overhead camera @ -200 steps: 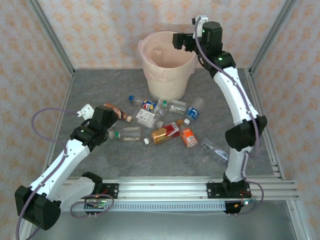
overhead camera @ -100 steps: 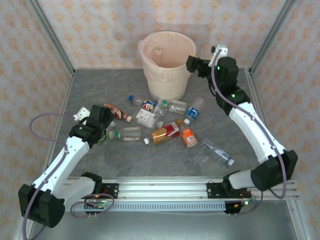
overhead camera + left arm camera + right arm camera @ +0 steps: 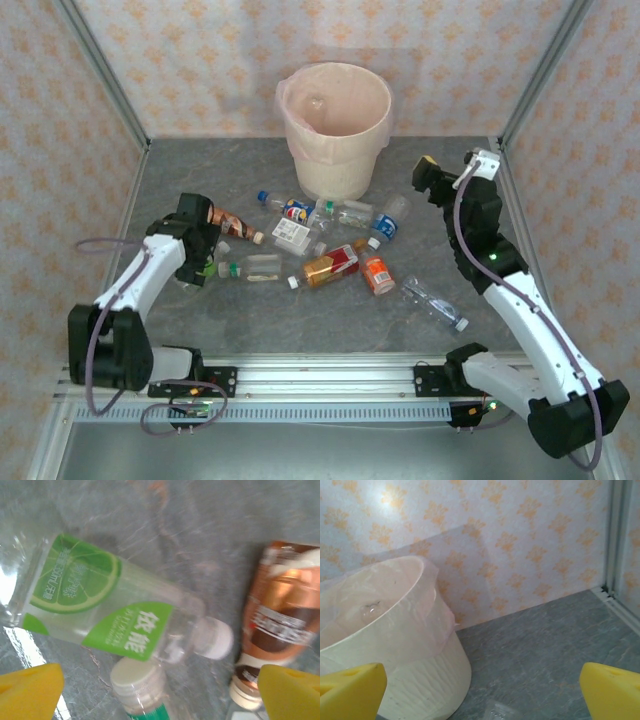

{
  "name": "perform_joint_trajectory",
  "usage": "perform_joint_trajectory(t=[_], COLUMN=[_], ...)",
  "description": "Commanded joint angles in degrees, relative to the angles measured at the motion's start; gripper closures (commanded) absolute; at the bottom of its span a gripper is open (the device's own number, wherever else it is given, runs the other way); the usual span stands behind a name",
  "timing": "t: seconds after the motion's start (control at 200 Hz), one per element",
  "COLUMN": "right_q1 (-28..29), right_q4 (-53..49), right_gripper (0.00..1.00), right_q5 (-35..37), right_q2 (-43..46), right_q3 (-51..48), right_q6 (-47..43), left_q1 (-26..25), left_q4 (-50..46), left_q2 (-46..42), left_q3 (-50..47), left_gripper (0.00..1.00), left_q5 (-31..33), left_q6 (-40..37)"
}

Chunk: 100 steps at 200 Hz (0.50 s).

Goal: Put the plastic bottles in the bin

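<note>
On the table (image 3: 200,170) near the bin (image 3: 335,170) lie about nine bottles (image 3: 330,265), the bin holds what looks like one clear bottle (image 3: 318,101), and the left gripper (image 3: 160,692) and the right gripper (image 3: 482,690) gape wide, holding nothing.

Nine plastic bottles (image 3: 330,265) can be counted on the tabletop (image 3: 200,165) from above, with perhaps one more half-hidden beneath the left arm (image 3: 140,285). One bin (image 3: 335,170) stands at the far side.
</note>
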<state>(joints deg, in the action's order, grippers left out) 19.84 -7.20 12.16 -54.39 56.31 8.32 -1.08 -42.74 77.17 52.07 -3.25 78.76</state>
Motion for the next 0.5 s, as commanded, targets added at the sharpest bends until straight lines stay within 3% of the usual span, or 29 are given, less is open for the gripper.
perform_joint_trajectory(t=[0.0, 0.16, 0.365, 0.495], right_q1=[0.11, 0.07, 0.11, 0.08], right_q4=[-2.53, -4.12, -4.97, -5.00], right_gripper=[0.01, 0.01, 0.01, 0.01], right_q5=[3.71, 2.33, 1.73, 0.77], right_q2=[0.78, 0.53, -0.25, -1.72], right_q3=[-1.29, -1.03, -1.32, -0.57], right_q6=[-2.86, -5.08, -7.09, -7.63], left_q1=[0.99, 1.11, 1.16, 1.99], left_q4=[-0.85, -1.63, -3.00, -0.16], left_q2=[5.26, 8.93, 4.30, 0.63], left_q3=[2.57, 6.31, 5.20, -1.03], left_gripper=[0.00, 0.00, 0.00, 0.00], left_q5=[-9.89, -7.36, -0.99, 0.49], left_q6=[2.79, 4.31, 6.64, 12.28])
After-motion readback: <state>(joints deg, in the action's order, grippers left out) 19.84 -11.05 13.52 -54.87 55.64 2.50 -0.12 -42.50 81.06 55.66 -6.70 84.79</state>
